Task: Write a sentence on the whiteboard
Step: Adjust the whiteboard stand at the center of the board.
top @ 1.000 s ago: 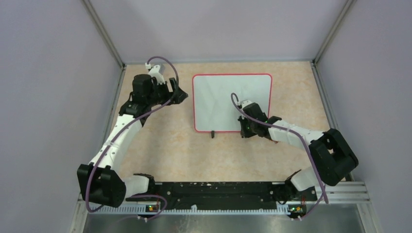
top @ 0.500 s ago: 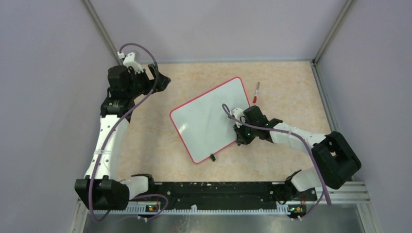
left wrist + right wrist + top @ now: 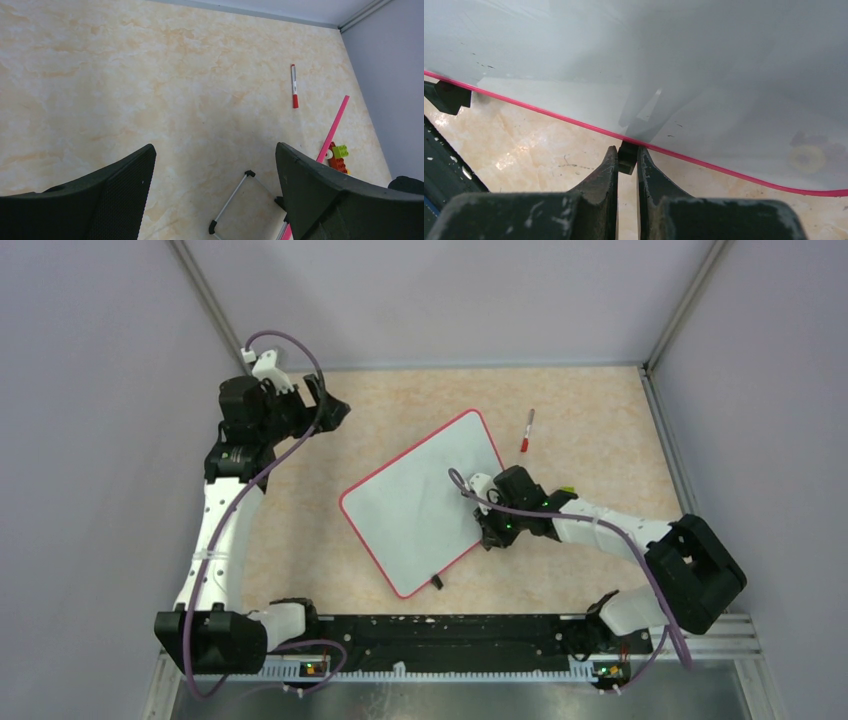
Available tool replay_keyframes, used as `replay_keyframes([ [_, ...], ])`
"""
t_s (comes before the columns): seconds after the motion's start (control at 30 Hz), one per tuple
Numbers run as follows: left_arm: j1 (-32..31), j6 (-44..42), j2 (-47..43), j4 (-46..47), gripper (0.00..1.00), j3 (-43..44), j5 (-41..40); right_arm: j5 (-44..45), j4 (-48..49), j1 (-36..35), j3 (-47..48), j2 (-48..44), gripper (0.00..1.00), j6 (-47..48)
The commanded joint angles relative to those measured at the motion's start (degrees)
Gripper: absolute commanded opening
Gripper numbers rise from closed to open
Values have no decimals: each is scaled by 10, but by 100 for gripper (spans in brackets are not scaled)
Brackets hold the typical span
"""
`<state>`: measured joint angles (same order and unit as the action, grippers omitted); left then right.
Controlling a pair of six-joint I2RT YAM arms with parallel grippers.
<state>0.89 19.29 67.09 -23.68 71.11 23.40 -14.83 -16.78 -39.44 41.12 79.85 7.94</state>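
At the far left of the desk (image 3: 400, 400), the left tool (image 3: 325, 410) hangs above bare surface with its 2 fingers spread wide and nothing between them; its wrist view shows the gap (image 3: 215, 150) over marbled tan top. Near the middle sits the whiteboard (image 3: 420, 500), turned at an angle so 1 corner points toward the arm bases. From the left wrist it appears nearly edge-on as a pink line (image 3: 332, 130), with a wire leg (image 3: 232, 200) resting on the desk behind it. At the board's right edge, the right tool (image 3: 488, 538) is closed, its fingertips (image 3: 611, 155) pinching a small black foot on the red-pink frame of the whiteboard (image 3: 649, 60). Further right and beyond the board, a marker (image 3: 526, 430) with a red cap lies well apart from both tools. Green and red toy bricks (image 3: 339, 156) sit just beside the board's far side.
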Motion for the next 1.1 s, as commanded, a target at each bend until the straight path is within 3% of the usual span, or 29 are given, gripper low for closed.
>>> replay_keyframes([
  [0.0, 3, -7, -1, 13, 93, 9, 12, -21, -1, -27, 3, -28, 0, -1],
  [0.37, 3, 0, 6, 20, 93, 0, 19, -47, -31, -37, -1, -54, 0, -45],
  [0.47, 3, 0, 7, 23, 93, 2, 18, -55, -32, -42, -1, -55, 4, -45],
  [0.57, 3, -1, 7, 22, 94, 5, 18, -63, -37, -46, 6, -47, 21, -39],
  [0.67, 3, -4, 6, 21, 94, 7, 16, -62, -51, -47, 18, -36, 26, -38],
  [0.8, 3, -7, 6, 23, 94, 7, 16, -79, -81, -47, 39, -42, 40, -22],
  [0.93, 3, -11, 11, 23, 95, 7, 26, -103, -115, -47, 61, -73, 62, 4],
  [1.07, 3, -46, 22, 15, 99, 20, 50, -108, -145, -44, 99, -120, 94, 17],
])
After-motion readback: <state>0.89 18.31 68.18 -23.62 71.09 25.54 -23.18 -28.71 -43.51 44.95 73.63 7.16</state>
